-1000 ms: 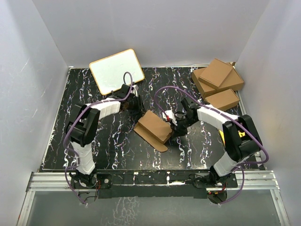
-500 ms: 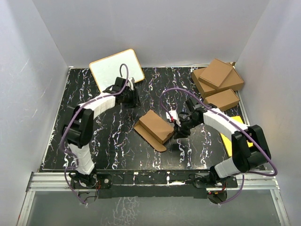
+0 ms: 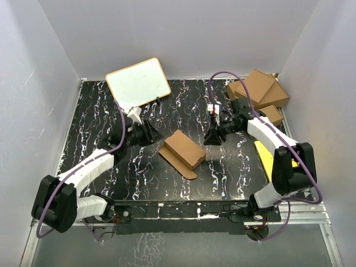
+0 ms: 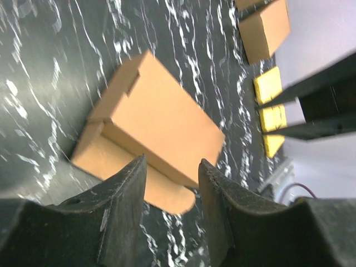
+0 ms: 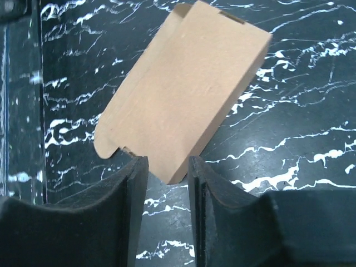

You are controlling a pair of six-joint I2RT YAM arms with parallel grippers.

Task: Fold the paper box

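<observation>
Cardboard folding looks nearly done: the small brown paper box (image 3: 185, 148), a flattish rectangular carton, lies at the middle of the black, white-veined table (image 3: 111, 178), with one rounded flap (image 3: 181, 166) spread flat on the tabletop along its near-left side. Neither arm has hold of it. The left gripper (image 3: 149, 133) hangs just off the box's far-left end, its dark fingers (image 4: 125, 211) spread with nothing between them. The right gripper (image 3: 214, 136) hangs near the far-right corner, its jaws parted by a narrower gap and likewise empty. The body of the box looks closed up, so the step in hand seems to be the last loose flap. The next move probably calls for one gripper to steady the carton from above while the other gets under the flap's edge, lifts it and tucks it into the side. Thin card lying flat on the table may be hard to catch.
</observation>
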